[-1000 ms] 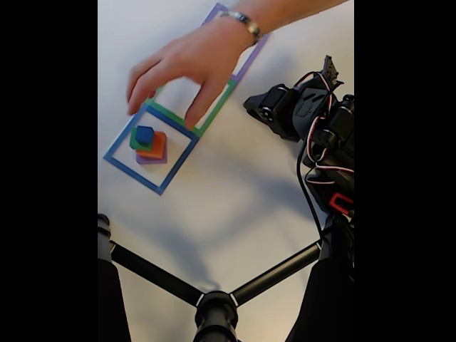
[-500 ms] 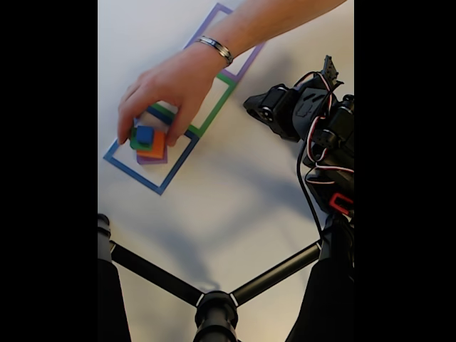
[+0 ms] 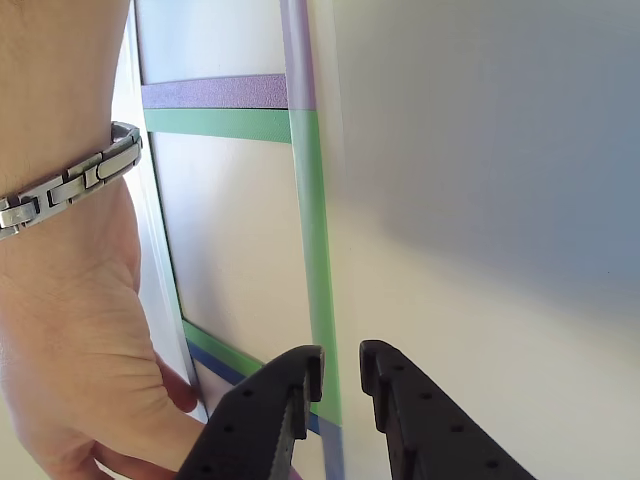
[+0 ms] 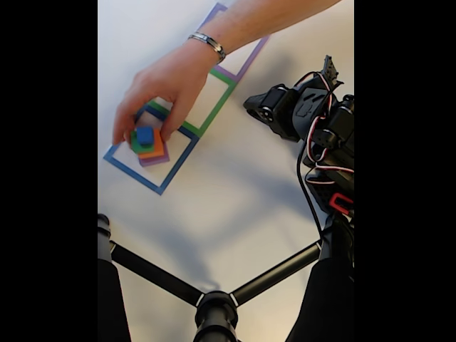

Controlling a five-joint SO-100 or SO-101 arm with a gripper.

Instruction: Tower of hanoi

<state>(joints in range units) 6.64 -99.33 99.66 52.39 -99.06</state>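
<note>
Fixed view: a person's hand (image 4: pixel 165 84) reaches in from 1 o'clock, wrist wearing a metal bracelet (image 4: pixel 207 44), fingers closed around the stack of blocks (image 4: pixel 147 143) from above. The stack sits inside the blue tape square (image 4: pixel 131 171) at about 10 o'clock on the white table (image 4: pixel 235 185): blue cube (image 4: pixel 145 135) on top, green block (image 4: pixel 135 144) under it, orange block (image 4: pixel 155 147) next, purple block (image 4: pixel 158 159) at the bottom. The layers look twisted against each other, not squared up. A green tape square (image 4: pixel 217 100) adjoins the blue one toward 1 o'clock, then a purple tape square (image 4: pixel 251 58) beyond that. The robot arm (image 4: pixel 313 128) is at 3 o'clock, well apart from the stack; the claw's opening can't be judged from this angle. Black tripod legs (image 4: pixel 214 299) cross the bottom at 6 o'clock. Other view: the claw (image 3: pixel 341 367) enters from 6 o'clock, its two black fingers (image 3: pixel 290 375) parted by a narrow gap, nothing between them, hanging over the green tape line. The hand (image 3: pixel 70 340) and bracelet (image 3: pixel 60 190) fill the 9 o'clock side, just beside the claw's left finger; whether they touch isn't clear. The blocks are hidden behind the hand here.
</note>
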